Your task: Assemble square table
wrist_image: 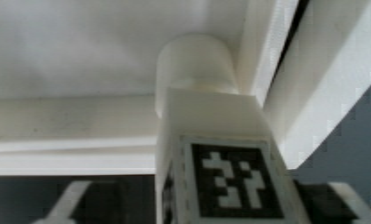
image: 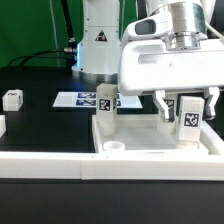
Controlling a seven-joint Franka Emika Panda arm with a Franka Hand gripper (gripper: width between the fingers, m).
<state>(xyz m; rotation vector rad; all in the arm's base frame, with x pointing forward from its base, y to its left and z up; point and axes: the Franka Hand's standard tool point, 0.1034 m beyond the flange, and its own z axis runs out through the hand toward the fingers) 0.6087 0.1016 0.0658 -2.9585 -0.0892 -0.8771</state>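
**Square table: tabletop against the front wall, claw open around one leg**

Count, exterior view: one tabletop [image: 150, 153], tray-like with a raised rim. It lies on the black table [image: 50, 125], toward the exterior view's right. There are four white tagged legs, one partly hidden behind the gripper. The near leg [image: 189, 118] stands upright at the tabletop's right side. The corner leg [image: 105, 100] stands upright at its far left corner. The loose leg [image: 12, 98] sits well apart on the table to the exterior view's left. A further white piece is cut off at that left edge; I cannot tell what it is. One round socket [image: 115, 147] shows in the tabletop's near left corner.

Claw: the gripper [image: 186, 105] hangs over the near leg, its jaws spread wide, one on either side. It has hold of nothing.

View differences: only the exterior view shows the other legs, the marker board [image: 78, 100] and the robot base [image: 100, 40]. Both views show dark gaps between the near leg and both fingers [wrist_image: 66, 205]. The wrist view also shows the leg's rounded end meeting the tabletop's white surface; whether it is seated I cannot tell.

Edges and room: the wall strip [image: 50, 168] runs along the front, just beside the tabletop's near rim. Bare black surface lies between the loose leg and the tabletop.
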